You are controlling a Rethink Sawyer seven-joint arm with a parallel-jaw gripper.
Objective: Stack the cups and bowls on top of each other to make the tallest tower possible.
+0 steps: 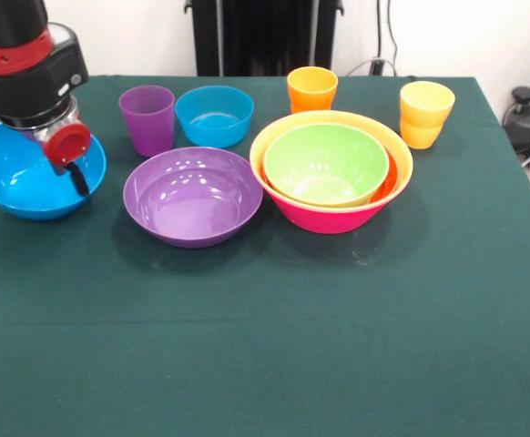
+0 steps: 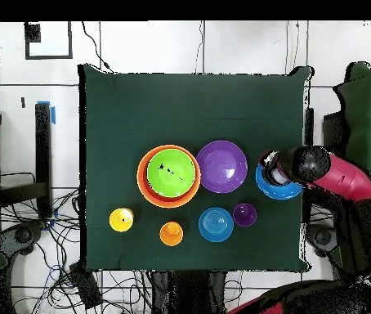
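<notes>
Front view: the green surface [image 1: 265, 346] is seen carrying all the ware in one band near its far side. The tower [image 1: 331, 173] is set near the middle; its pink bowl [image 1: 329, 217] forms the outer base, an orange bowl [image 1: 398, 155] is nested inside it, a thin red-orange rim is glimpsed within that, and the green bowl [image 1: 324, 162] sits innermost. This order, widest outside, seems chosen so that each shell is cradled by the last.

The purple bowl [image 1: 192, 196] is placed just beside the tower, rims almost touching, probably as a later piece. The blue bowl [image 1: 19, 177] lies at the surface's edge, well apart from the tower, and the gripper [image 1: 76, 168] is lowered onto its rim. One dark finger is seen inside the wall, under a red cap. The fingers appear pinched on the rim, though the outer one is hidden, so the grasp is judged rather than seen. A rim grip suits a bowl too wide to be spanned.

The small blue bowl [image 1: 214, 115] stands behind the purple one. The purple cup [image 1: 147, 118], orange cup [image 1: 311, 88] and yellow cup [image 1: 425, 114] are kept upright along the back, presumably saved for the top.
</notes>
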